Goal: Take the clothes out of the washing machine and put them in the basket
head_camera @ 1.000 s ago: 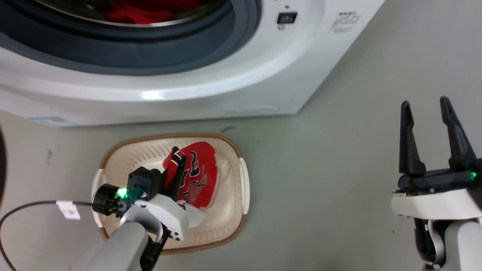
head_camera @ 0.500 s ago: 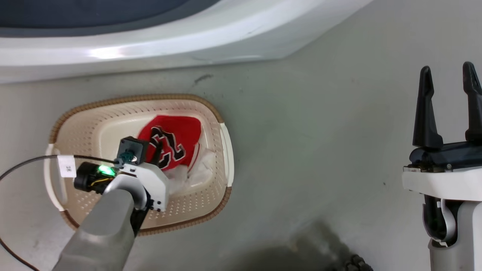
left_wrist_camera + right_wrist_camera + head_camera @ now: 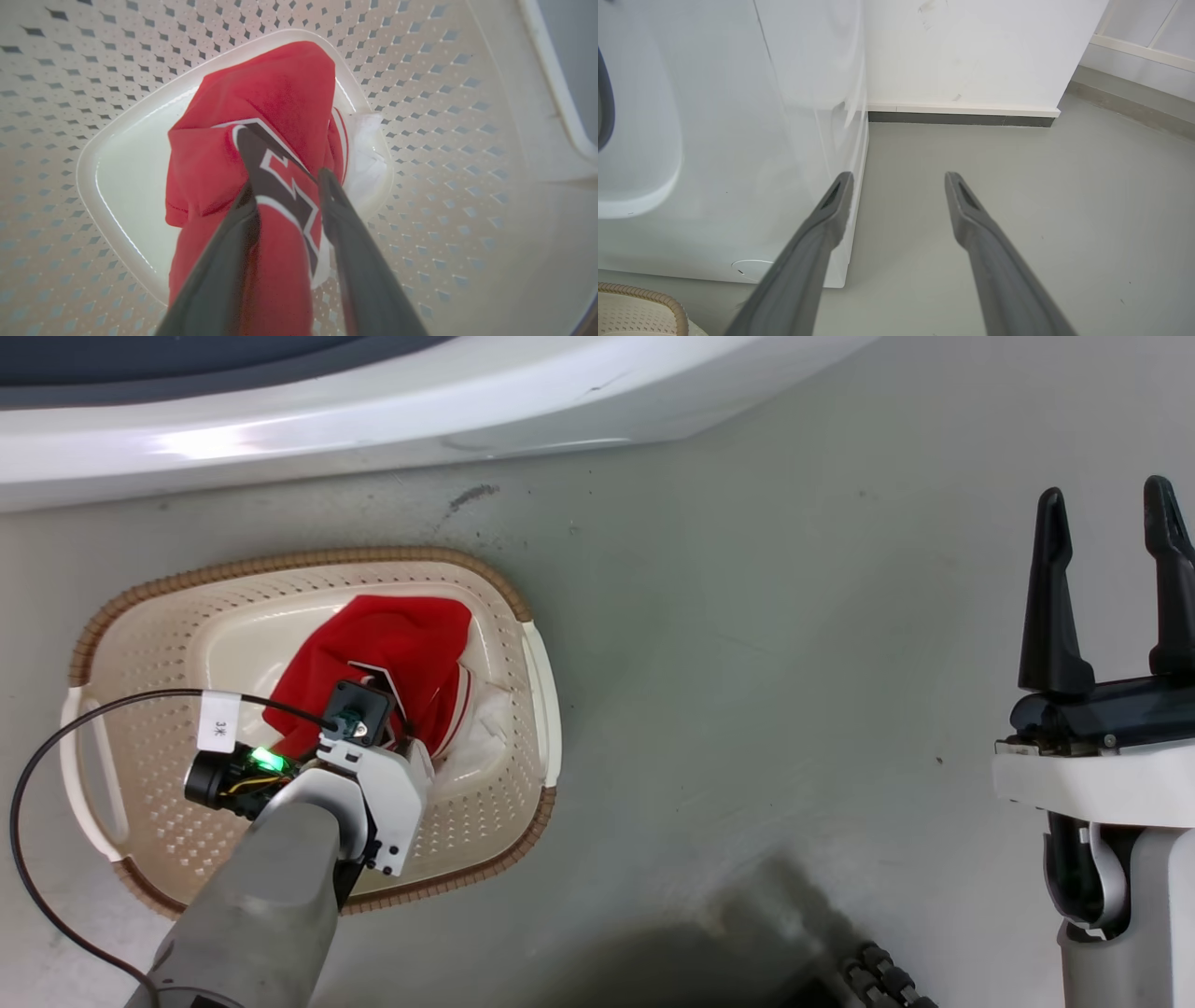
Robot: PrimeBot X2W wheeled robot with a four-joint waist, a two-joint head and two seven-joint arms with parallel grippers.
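So the left gripper [image 3: 287,181] is down inside the basket [image 3: 299,563], pointing at its bottom, and it's opening and has let the red jersey [image 3: 268,88] go. Both dark fingers [image 3: 341,219] stand apart on either side of a fold of it, with the black, white-outlined lettering bunched right in the gap between them. From the wrist view, the cloth runs up between the fingers toward the camera, and the rest of the jersey slumps past the tips onto the smooth basket bottom, more or less in the middle. A crumpled white bit [image 3: 369,149] sits just beside it, touching the red.

From the head view, the basket is on the grey floor [image 3: 747,616], just in front of the washing machine [image 3: 373,411], not touching it. The wrist covers the near part of the jersey, and a black cable [image 3: 112,705] loops across the basket's left side.

The right gripper [image 3: 1104,490] is well off to the right over bare floor, fingers spread wide, nothing in them.
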